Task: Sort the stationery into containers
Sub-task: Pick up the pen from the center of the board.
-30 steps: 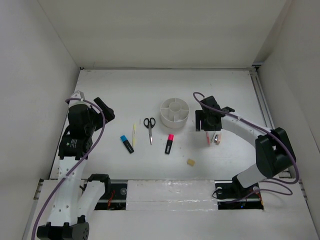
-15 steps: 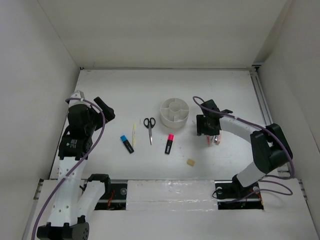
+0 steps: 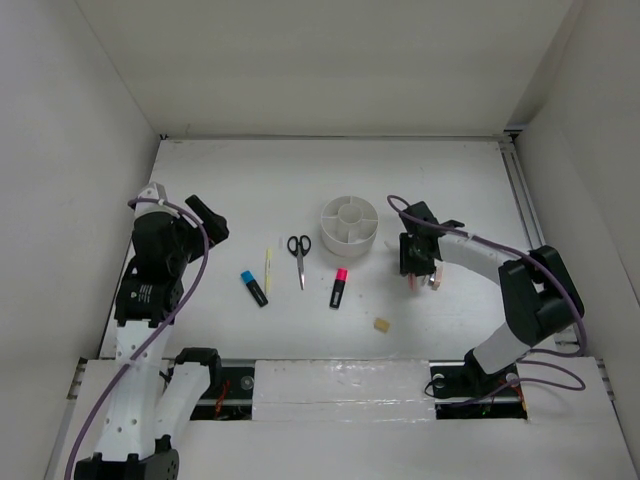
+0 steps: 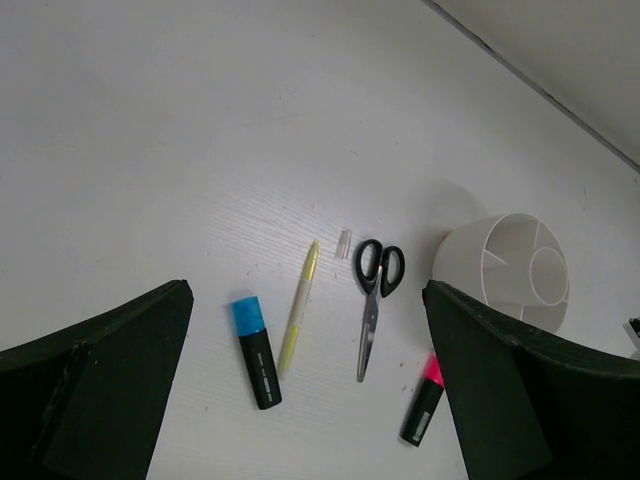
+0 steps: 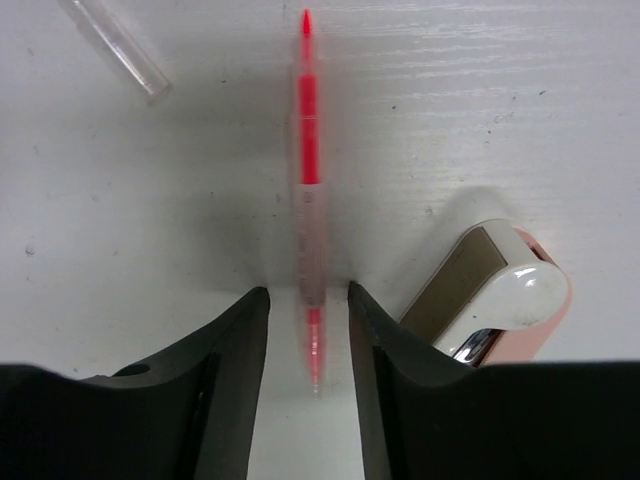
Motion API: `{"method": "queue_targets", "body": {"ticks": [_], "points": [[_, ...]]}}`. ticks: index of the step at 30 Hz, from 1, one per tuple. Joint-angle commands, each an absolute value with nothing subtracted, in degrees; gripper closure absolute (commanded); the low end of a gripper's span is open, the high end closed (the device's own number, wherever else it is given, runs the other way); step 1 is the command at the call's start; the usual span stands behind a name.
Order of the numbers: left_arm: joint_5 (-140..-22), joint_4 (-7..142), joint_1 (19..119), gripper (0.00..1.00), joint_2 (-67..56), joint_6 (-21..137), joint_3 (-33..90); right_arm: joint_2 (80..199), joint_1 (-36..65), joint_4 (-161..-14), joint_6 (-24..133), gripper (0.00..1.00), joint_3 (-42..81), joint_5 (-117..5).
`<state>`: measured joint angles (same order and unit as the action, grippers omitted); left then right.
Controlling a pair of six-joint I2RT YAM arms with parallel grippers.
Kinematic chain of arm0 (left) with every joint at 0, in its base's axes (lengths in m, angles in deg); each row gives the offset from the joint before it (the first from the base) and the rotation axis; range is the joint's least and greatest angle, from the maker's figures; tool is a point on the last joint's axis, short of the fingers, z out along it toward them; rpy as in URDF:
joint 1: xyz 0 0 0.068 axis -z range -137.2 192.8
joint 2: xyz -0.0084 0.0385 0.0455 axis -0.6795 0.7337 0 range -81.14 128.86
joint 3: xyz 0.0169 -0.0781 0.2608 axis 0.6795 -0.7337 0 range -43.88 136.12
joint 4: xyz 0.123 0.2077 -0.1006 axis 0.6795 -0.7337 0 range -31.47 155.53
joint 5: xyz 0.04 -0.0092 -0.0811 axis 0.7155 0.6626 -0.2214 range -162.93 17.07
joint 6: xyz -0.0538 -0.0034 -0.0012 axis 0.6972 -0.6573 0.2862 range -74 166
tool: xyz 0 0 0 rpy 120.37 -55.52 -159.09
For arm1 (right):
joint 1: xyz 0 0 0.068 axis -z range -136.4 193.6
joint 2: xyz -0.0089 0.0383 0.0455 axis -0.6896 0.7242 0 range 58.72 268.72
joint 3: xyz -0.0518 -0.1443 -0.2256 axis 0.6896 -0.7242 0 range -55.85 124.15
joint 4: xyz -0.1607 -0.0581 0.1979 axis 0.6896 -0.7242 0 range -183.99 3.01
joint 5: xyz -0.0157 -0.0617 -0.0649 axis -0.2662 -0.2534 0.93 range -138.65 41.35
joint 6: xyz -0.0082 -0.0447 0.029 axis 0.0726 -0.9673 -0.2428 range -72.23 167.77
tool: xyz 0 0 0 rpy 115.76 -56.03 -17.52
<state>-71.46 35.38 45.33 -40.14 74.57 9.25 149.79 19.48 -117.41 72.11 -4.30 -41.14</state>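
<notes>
The round white organiser (image 3: 349, 226) stands mid-table. Left of it lie black-handled scissors (image 3: 299, 255), a yellow pen (image 3: 268, 268), a blue-capped highlighter (image 3: 254, 287) and a pink-capped highlighter (image 3: 339, 287). A tan eraser (image 3: 381, 324) lies nearer the front. My right gripper (image 3: 415, 265) is low on the table, open narrowly, its jaws on either side of the red pen (image 5: 308, 180) with a small gap on each side. A pink and white stapler lies just right of it. My left gripper (image 3: 210, 222) is open and empty, raised over the left side.
A clear pen cap (image 5: 115, 45) lies beyond the red pen, and another small clear cap (image 4: 343, 243) sits by the scissors' handles. White walls close in the table at the back and sides. A rail runs along the right edge (image 3: 525, 200).
My right gripper has moved toward the near edge and come down over the red pen. The left arm has barely shifted.
</notes>
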Motion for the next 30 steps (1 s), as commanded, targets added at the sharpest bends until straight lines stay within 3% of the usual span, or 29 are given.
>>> {"method": "queue_targets", "body": {"ticks": [1, 4, 6, 7, 8, 10, 16, 22, 28, 30], "points": [[-72.2, 37.3, 45.3, 0.0, -41.4, 74.4, 9.2, 151.3, 18.9, -119.0, 73.9, 0.58, -3.7, -40.6], [-72.2, 37.3, 45.3, 0.0, -41.9, 74.4, 9.2, 151.3, 18.9, -119.6, 74.5, 0.68, -3.7, -40.6], [-72.2, 37.3, 45.3, 0.0, -41.9, 74.4, 9.2, 151.3, 18.9, -120.1, 74.5, 0.78, -3.7, -39.9], [-72.2, 37.3, 45.3, 0.0, -41.9, 74.4, 9.2, 151.3, 18.9, -120.1, 75.0, 0.87, -3.7, -39.9], [-72.2, 37.3, 45.3, 0.0, -41.9, 74.4, 9.2, 151.3, 18.9, -120.1, 75.0, 0.87, -3.7, -39.9], [-72.2, 37.3, 45.3, 0.0, -41.9, 74.4, 9.2, 151.3, 18.9, -120.7, 75.0, 1.0, -3.7, -39.9], [-72.8, 37.3, 45.3, 0.0, -41.9, 74.4, 9.2, 147.9, 18.9, -119.2, 76.7, 1.0, -5.1, -40.6], [-76.9, 37.3, 45.3, 0.0, -36.7, 72.5, 10.7, 135.0, 14.6, -120.8, 81.2, 1.0, -4.0, -34.6], [-80.1, 36.2, 45.3, 0.0, -20.5, 70.8, 16.2, 128.2, 11.0, -125.8, 81.8, 1.0, 0.0, -31.1], [-73.3, 35.4, 51.9, 0.0, -15.3, 72.2, 20.0, 125.9, 8.9, -127.2, 81.3, 1.0, 0.8, -30.5]]}}
